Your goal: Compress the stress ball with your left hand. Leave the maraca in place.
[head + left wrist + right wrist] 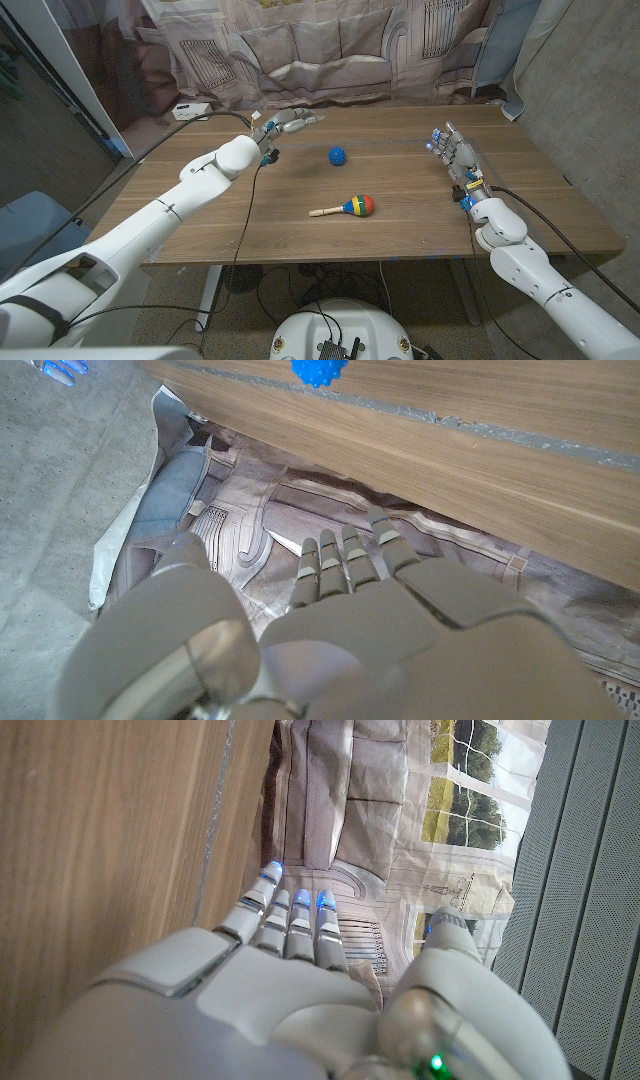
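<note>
Ball (338, 155): one, blue; maraca (346, 208): one. Left hand (284, 126), right hand (452, 152): fingers apart, empty.

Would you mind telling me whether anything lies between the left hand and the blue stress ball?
Nothing visible does. The left hand is open near the table's far edge, and bare wood separates it from the stress ball. The maraca lies nearer the robot, off that path.

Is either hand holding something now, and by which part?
Nothing is held. Left hand and right hand are open; the stress ball lies free.

white rounded arms (150, 215); black cables; grey hand (350, 610), blue-lit fingertips (272, 872)
</note>
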